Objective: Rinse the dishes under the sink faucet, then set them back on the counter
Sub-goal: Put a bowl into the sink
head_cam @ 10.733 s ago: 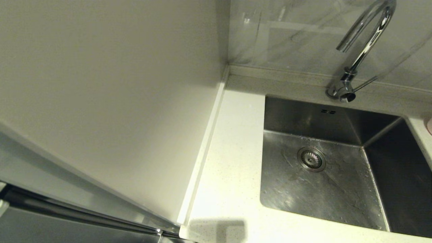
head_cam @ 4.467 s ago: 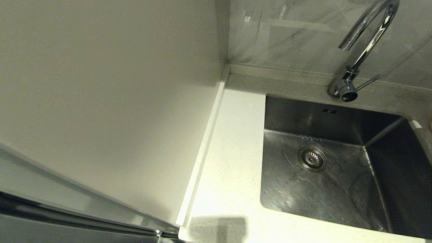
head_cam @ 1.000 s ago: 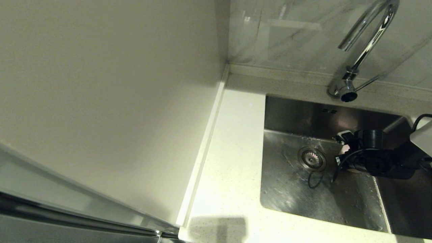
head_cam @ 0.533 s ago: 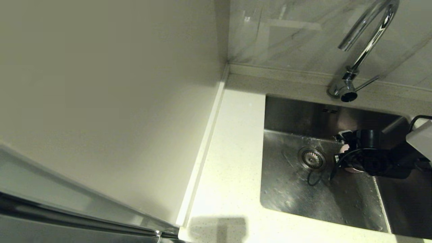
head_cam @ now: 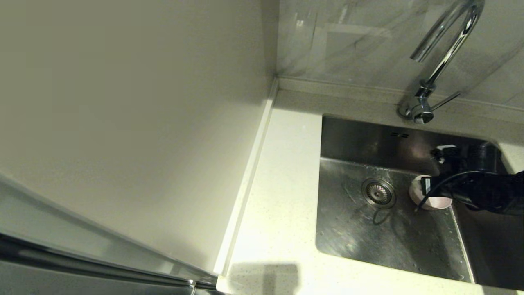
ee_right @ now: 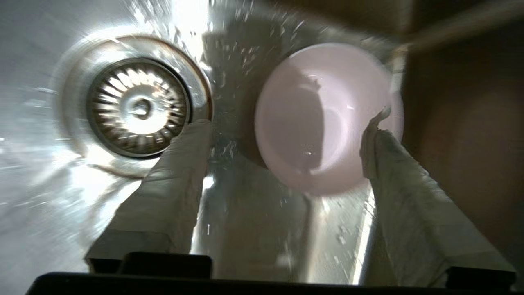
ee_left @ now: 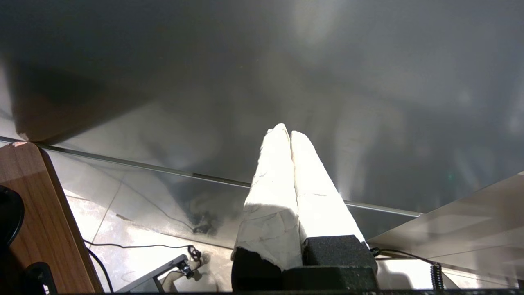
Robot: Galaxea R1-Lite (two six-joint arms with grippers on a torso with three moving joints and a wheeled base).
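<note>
The drain (head_cam: 378,193) of the sink (head_cam: 368,241) is taken here as the landmark. Nearest to the robot, the front strip of the counter (head_cam: 282,196) is seen, on the near and left side of the drain. No bowl is seen on it in the head view.

Just to the right of the drain, 1 pale pink bowl (ee_right: 323,119) is standing upright on the sink floor, close to the right wall. The right gripper (ee_right: 286,135) is held above it with the fingers spread apart; 1 finger (ee_right: 380,135) is at the rim of the bowl, the other is between bowl and drain. Whether the rim is touched cannot be told. Nothing is gripped.

Behind the drain, the sink faucet (head_cam: 440,61) stands on the back rim. No water stream is visible, and the side lever is untouched.

The left gripper (ee_left: 290,135) is parked away from the sink, with its fingers pressed together and empty.

It is judged that only the 1st step is in hand: the bowl is put in the sink, not yet rinsed. Next, the lever should probably be turned, or the bowl taken by its rim and brought under the spout, which ends behind the drain.
</note>
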